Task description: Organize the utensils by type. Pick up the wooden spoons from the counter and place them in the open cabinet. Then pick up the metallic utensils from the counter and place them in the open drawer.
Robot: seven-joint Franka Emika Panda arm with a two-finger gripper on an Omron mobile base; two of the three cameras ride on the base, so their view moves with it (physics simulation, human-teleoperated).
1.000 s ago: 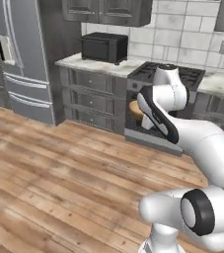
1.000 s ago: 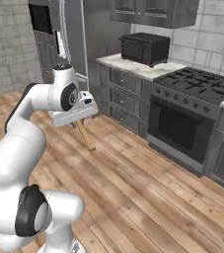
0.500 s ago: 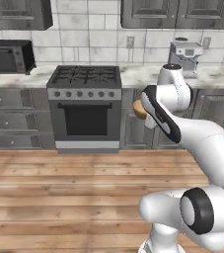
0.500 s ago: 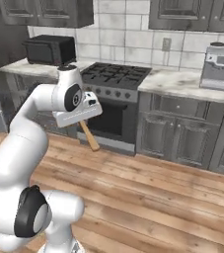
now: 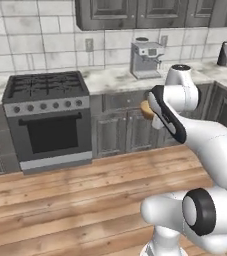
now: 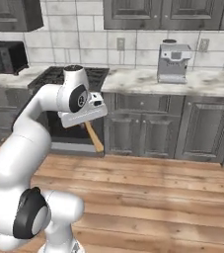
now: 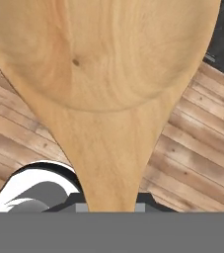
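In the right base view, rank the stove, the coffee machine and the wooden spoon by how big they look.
1. stove: looks largest, though the arm hides much of it.
2. coffee machine.
3. wooden spoon: just its handle shows below the gripper; it hangs nearer the camera, so its true size against the coffee machine is unsure.

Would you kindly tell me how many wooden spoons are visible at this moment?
1: a tan wooden spoon held in the robot's claw above the plank floor, its handle slanting down in the right base view. Others may be out of sight.
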